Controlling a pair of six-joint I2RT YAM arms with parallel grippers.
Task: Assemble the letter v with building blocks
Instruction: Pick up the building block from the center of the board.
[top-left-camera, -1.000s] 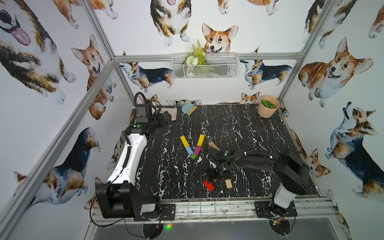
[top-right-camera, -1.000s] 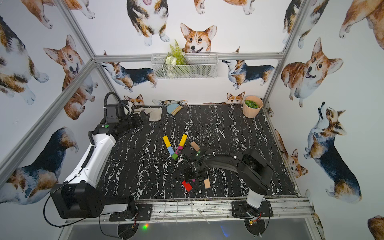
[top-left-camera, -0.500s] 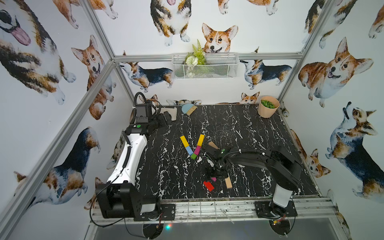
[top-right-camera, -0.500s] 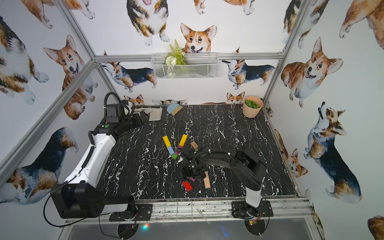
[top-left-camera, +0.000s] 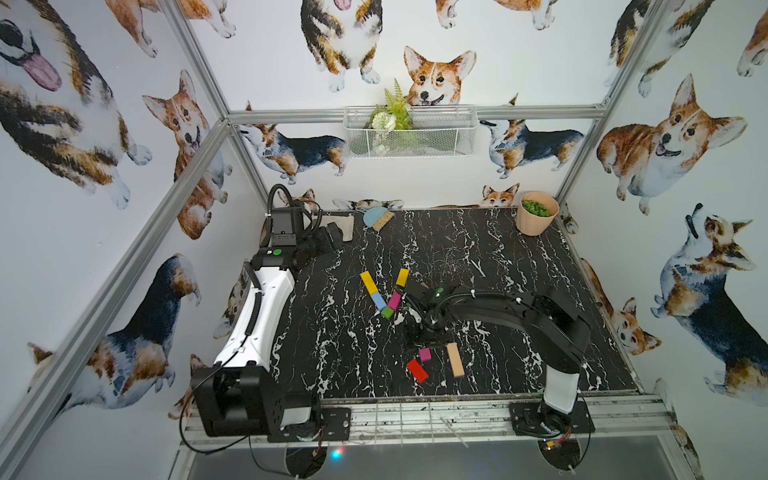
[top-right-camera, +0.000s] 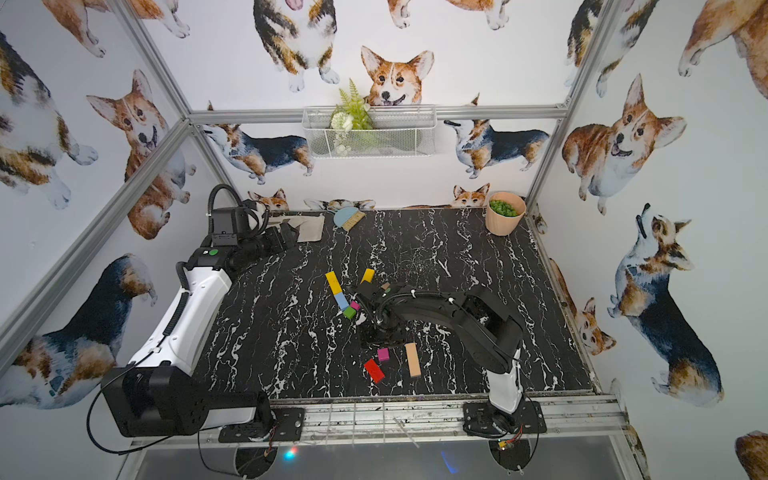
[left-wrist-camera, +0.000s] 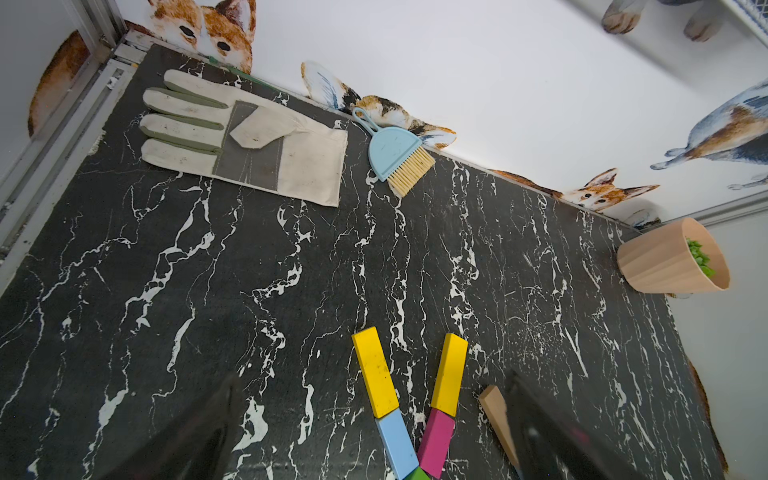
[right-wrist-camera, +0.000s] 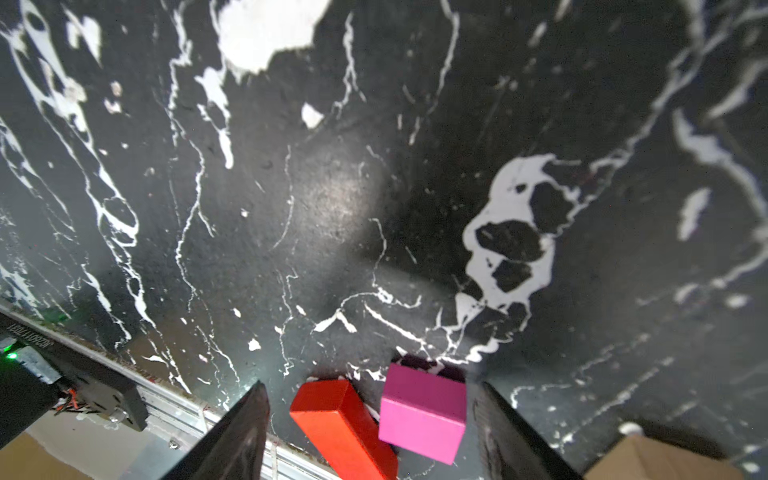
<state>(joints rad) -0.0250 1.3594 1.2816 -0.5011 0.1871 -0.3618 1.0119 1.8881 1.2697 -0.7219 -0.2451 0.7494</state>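
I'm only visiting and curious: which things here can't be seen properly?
- Tan block beside the V: mostly under the right arm in both top views.
- Green block: cut off by the left wrist picture's edge.
- Red block: cut off by the right wrist picture's edge.

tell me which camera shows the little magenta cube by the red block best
Right wrist view: the magenta cube is large and sharp, beside the red block. In both top views it is only a small patch; the left wrist view misses it.
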